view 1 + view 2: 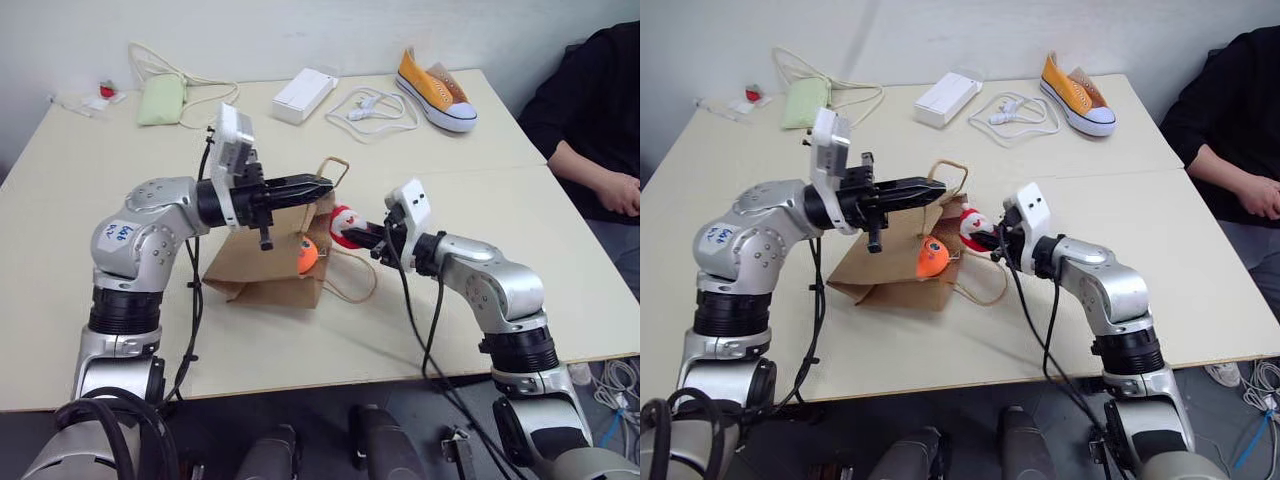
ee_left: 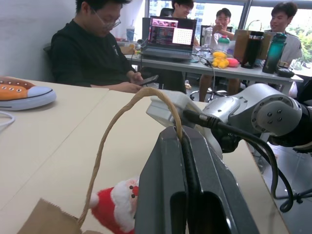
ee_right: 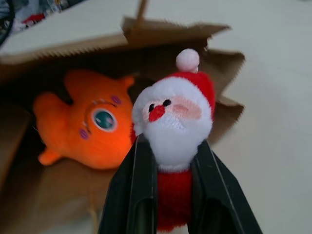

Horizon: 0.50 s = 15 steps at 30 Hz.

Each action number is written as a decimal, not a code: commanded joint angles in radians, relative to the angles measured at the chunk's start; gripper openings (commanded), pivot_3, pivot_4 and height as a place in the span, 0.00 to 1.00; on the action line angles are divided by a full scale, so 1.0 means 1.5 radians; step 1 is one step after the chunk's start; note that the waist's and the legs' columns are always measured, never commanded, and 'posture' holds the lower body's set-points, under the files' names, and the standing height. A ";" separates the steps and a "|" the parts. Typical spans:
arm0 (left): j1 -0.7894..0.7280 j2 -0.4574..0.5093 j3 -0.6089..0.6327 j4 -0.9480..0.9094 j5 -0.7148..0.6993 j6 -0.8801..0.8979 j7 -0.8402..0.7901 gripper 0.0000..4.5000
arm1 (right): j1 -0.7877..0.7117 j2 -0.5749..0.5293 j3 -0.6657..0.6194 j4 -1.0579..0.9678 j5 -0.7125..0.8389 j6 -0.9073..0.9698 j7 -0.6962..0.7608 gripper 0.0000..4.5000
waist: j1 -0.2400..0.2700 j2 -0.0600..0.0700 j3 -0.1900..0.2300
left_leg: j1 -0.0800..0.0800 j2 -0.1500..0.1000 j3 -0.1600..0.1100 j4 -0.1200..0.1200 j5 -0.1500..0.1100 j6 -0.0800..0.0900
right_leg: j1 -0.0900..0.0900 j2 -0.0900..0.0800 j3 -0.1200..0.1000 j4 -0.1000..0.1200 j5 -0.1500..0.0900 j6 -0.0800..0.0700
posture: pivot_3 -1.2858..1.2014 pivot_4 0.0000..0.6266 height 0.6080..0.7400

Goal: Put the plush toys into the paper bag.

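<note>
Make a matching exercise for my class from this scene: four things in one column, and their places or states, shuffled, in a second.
Things:
1. orange fish toy
2. Santa toy
3. bag handle
4. sneaker

Places or states:
A. pinched by the left gripper
B. at the table's far edge
C. lying in the paper bag mouth
D. clamped in the right gripper

Pairs: 1-C, 2-D, 3-A, 4-B

You are looking at evenly lit, fairly soft head views; the table is showing only faint shadows. In the left wrist view daylight is glaring through the windows behind the people, and the nearest fingers are blurring. The Santa toy is blurring slightly up close.
</note>
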 commanded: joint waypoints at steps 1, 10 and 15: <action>-0.028 -0.009 -0.001 -0.014 -0.008 -0.011 -0.007 0.00 | -0.034 0.040 0.031 -0.024 0.019 0.025 -0.006 0.06 | 0.004 0.000 0.000 | 0.000 0.000 0.000 0.000 0.000 0.000 | 0.000 0.000 0.000 0.000 0.000 0.000 | 0.52 0.24 1.00; -0.032 -0.012 0.002 -0.043 -0.018 -0.001 -0.008 0.00 | -0.140 0.181 0.105 0.178 -0.054 -0.031 -0.025 0.06 | 0.002 0.000 0.000 | 0.000 0.000 -0.001 -0.001 0.000 0.000 | -0.001 0.000 -0.001 0.002 0.000 0.000 | 0.52 0.24 1.00; -0.028 -0.002 0.015 -0.037 -0.011 -0.010 0.001 0.00 | -0.122 0.163 0.150 0.190 -0.082 -0.051 0.023 0.36 | 0.001 0.000 0.000 | 0.000 -0.001 -0.001 -0.001 0.000 0.000 | -0.001 0.000 -0.001 0.002 0.000 0.000 | 0.52 0.24 1.00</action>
